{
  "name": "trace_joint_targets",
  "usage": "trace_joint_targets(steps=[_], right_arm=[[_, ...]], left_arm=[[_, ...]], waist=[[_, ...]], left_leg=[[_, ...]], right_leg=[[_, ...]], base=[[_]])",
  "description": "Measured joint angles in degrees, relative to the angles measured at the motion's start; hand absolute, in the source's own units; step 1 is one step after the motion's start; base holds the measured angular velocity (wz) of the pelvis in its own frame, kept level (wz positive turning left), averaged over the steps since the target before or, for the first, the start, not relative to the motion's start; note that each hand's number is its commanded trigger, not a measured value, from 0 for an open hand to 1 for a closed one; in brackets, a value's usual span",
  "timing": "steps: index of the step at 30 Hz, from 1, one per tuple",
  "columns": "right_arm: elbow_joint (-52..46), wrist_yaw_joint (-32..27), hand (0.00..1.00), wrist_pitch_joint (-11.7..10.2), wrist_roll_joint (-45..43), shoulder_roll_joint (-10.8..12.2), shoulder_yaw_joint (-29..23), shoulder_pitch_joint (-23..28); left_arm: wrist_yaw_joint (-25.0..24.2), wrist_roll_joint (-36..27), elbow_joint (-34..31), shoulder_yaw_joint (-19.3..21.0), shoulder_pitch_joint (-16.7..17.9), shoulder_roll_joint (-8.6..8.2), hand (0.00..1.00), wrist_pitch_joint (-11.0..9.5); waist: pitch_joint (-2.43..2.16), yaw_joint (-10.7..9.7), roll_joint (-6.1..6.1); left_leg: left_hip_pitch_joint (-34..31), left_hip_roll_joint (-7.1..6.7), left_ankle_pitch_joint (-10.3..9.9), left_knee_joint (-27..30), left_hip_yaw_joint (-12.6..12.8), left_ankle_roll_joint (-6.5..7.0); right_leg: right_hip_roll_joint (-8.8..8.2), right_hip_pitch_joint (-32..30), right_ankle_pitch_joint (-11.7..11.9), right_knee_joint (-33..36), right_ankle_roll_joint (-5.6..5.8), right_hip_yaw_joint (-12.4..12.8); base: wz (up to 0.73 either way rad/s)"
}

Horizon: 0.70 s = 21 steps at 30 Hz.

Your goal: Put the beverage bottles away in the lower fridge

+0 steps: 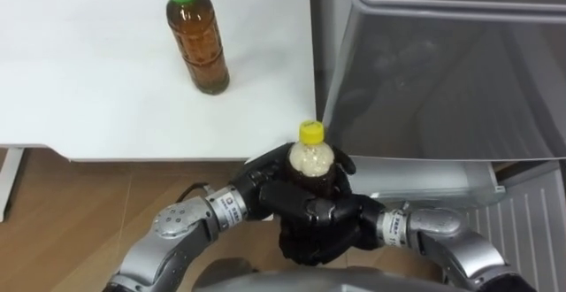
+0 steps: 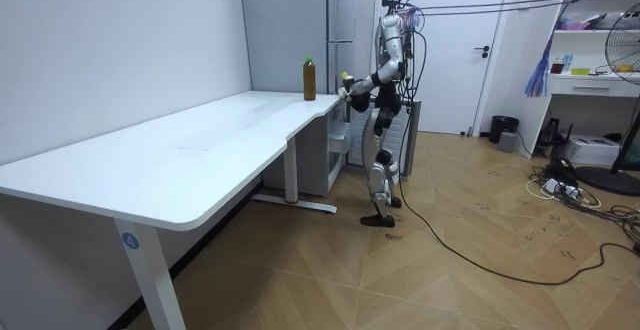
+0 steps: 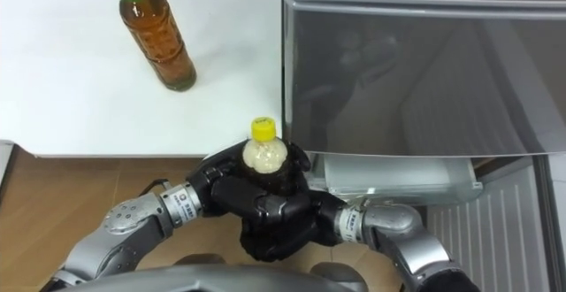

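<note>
Both hands clasp the yellow-capped bottle (image 1: 311, 157) in front of the robot's body, just off the edge of the white desk (image 1: 88, 88) and beside the grey fridge (image 1: 442, 80). The left hand (image 1: 258, 184) curls its fingers round the bottle from one side, and the right hand (image 1: 347, 212) wraps it lower down from the other. The likely trouble is the change to a one-handed hold: the bottle is a smooth, rounded plastic cylinder, and if one hand lets go before the other grips firmly, it could slide or tip. Carried down toward the lower drawer (image 1: 438, 181), it could also knock the fridge's hard front edge or the drawer's thin pale rim. The green-capped bottle (image 1: 196, 40) stands upright on the desk, well apart; it is clear plastic holding amber drink, tall and narrow, so a careless reach would probably topple it. The desk top is flat and matt, the fridge front a dull satin grey
</note>
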Motion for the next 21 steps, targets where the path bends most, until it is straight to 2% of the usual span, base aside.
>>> trace_joint_targets(steps=[21], right_arm=[[0.07, 0.27, 1.00, 0.01, -0.02, -0.03, 0.07, 0.00]], left_arm=[[0.84, -0.06, -0.16, 0.09, -0.10, 0.30, 0.00, -0.02]], waist=[[-0.04, -0.19, -0.24]], left_leg=[[-0.25, 0.20, 0.00, 0.49, 0.29, 0.00]], right_leg=[[0.00, -0.01, 0.07, 0.06, -0.11, -0.30]], base=[[0.00]])
